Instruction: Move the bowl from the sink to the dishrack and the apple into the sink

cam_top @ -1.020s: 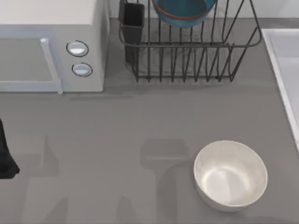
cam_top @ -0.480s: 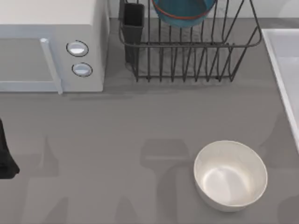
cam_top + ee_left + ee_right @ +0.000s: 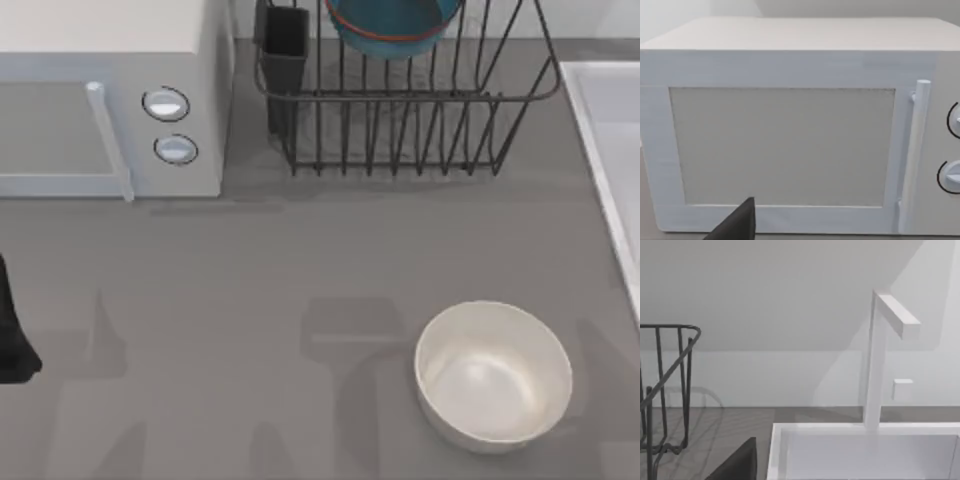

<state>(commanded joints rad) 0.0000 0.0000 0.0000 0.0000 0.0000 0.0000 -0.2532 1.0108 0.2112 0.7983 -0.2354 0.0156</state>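
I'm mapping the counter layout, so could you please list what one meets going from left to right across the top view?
Left arm at the left edge → microwave → utensil cup at the corner of the dishrack → teal-blue bowl in the dishrack → off-white bowl → sink at the right edge.

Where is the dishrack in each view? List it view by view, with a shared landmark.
Top view: dishrack at the top centre, holding the bowl.
Left wrist view: faces the microwave.
Right wrist view: its corner bars, beside the sink.
Shared landmark: the sink's white rim.
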